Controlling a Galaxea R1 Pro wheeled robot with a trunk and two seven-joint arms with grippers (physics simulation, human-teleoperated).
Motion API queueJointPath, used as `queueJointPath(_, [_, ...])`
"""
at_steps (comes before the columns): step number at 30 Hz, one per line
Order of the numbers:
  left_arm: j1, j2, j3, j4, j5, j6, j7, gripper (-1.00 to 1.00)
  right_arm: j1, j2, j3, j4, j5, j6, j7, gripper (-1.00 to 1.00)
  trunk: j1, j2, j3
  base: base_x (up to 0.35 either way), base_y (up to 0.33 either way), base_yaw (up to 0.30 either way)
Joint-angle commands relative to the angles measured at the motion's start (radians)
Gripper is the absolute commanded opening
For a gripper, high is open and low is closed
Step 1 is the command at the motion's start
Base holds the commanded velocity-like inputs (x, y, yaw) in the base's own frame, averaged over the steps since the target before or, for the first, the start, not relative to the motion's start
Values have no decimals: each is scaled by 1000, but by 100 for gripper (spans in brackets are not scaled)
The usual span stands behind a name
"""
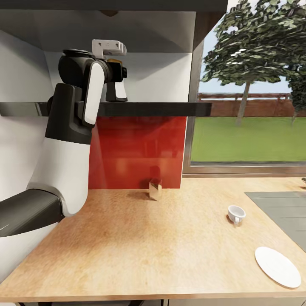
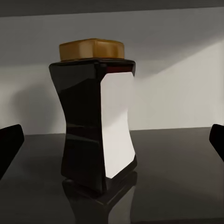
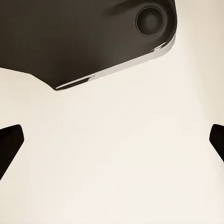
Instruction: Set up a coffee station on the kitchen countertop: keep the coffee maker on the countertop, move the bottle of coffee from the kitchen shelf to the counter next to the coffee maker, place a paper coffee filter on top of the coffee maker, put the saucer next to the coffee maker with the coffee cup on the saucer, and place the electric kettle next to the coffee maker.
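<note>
- My left gripper (image 1: 115, 91) is raised to the dark kitchen shelf (image 1: 170, 109), fingers spread wide, because the bottle of coffee (image 2: 98, 114) stands upright there, between the fingertips but untouched.
- The bottle's narrow waist faces the jaws; in my judgement that is the securest place to close.
- My right gripper (image 3: 112, 140) is likewise spread, holding nothing, over a pale surface.
- The coffee cup (image 1: 236, 213) and saucer (image 1: 277, 266) rest apart on the kitchen countertop (image 1: 140, 250), near the sink (image 1: 280, 210), not yet stacked.
</note>
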Motion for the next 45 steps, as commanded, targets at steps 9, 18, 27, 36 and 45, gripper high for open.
queueJointPath(9, [-1, 0, 1, -1, 8, 3, 9, 100, 0, 0, -8, -1, 2, -3, 5, 100, 0, -1, -1, 5, 0, 0])
queueJointPath(18, [-1, 0, 2, -2, 6, 3, 9, 100, 0, 0, -8, -1, 2, -3, 5, 100, 0, -1, -1, 0, 0, 0])
queueJointPath(27, [-1, 0, 18, -3, 10, 4, 141, 100, 0, 0, -8, -1, 2, -4, 6, 100, 0, -1, -1, 0, 0, 0])
queueJointPath(36, [-1, 0, 21, -3, 23, 5, 238, 100, 0, 0, -8, -1, 2, -4, 5, 100, 0, -1, -1, 0, 0, 0])
queueJointPath(45, [-1, 0, 21, -3, 117, 3, 244, 100, 0, 0, -8, -1, 2, -4, 5, 100, 0, -1, -1, 0, 0, 0])
